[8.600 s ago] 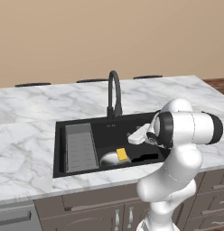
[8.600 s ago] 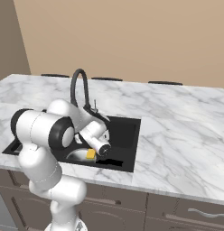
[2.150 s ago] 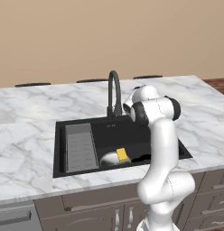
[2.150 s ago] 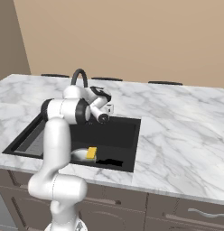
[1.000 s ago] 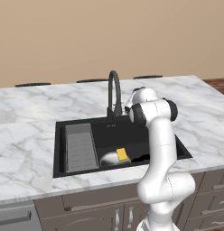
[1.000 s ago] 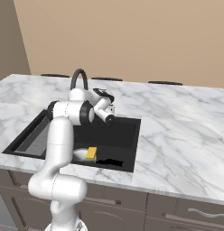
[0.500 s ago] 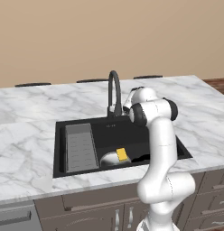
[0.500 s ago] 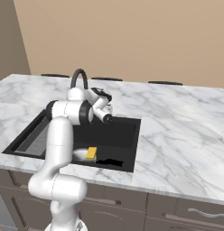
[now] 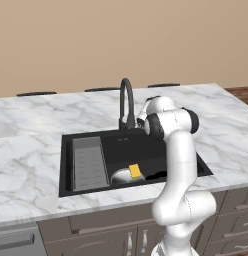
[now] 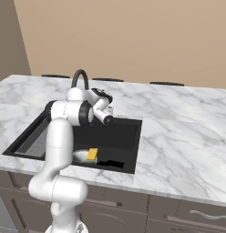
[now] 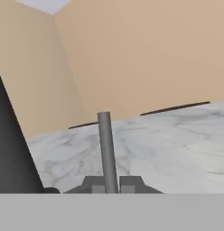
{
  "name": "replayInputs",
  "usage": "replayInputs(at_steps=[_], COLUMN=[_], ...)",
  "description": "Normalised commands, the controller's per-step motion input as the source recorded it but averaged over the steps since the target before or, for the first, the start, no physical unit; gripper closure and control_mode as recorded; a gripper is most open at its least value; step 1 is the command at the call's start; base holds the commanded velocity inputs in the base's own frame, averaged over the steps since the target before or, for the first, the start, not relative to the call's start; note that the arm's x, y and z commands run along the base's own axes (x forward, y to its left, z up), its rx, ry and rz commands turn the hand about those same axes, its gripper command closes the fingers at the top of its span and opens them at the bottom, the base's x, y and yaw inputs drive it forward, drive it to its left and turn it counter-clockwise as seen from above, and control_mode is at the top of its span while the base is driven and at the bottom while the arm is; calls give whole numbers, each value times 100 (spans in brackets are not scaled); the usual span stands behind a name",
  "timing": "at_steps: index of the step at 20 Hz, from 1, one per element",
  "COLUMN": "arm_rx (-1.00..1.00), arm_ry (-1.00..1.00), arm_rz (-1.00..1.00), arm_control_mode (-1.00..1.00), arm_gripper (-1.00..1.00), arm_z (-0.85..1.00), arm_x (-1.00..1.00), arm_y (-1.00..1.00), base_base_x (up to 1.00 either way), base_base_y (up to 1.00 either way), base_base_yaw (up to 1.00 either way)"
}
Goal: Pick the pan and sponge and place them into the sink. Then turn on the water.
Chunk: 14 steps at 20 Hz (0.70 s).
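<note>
A white robot arm reaches over a black sink (image 9: 205, 169) set in a marble counter (image 9: 26, 165). Its gripper (image 11: 108, 186) is closed around a thin grey lever (image 11: 105, 149) beside the base of the tall black faucet (image 9: 127, 102) (the lever stands upright between the fingertips in the hand view). In the sink, the silver pan (image 9: 121, 175) lies near the front wall, with the yellow sponge (image 9: 135, 171) resting on it. A grey ribbed tray (image 9: 89, 164) fills the sink's left side.

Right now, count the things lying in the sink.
3: the pan at the sink's front, the sponge on it, the ribbed tray at left. The arm may hide more.
</note>
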Motion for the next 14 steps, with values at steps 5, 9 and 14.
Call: replayInputs(at_steps=[5, 9, 14], arm_rx=[9, 8, 8], arm_ry=[4, 5, 6], arm_rz=[1, 2, 2], arm_control_mode=[-100, -100, -100], arm_gripper=[100, 100, 100], arm_z=[-14, -19, -26], arm_x=[-2, 0, 2], arm_y=[-48, -49, -49], base_base_x=[0, 0, 0], base_base_y=[0, 0, 0], base_base_yaw=[0, 0, 0])
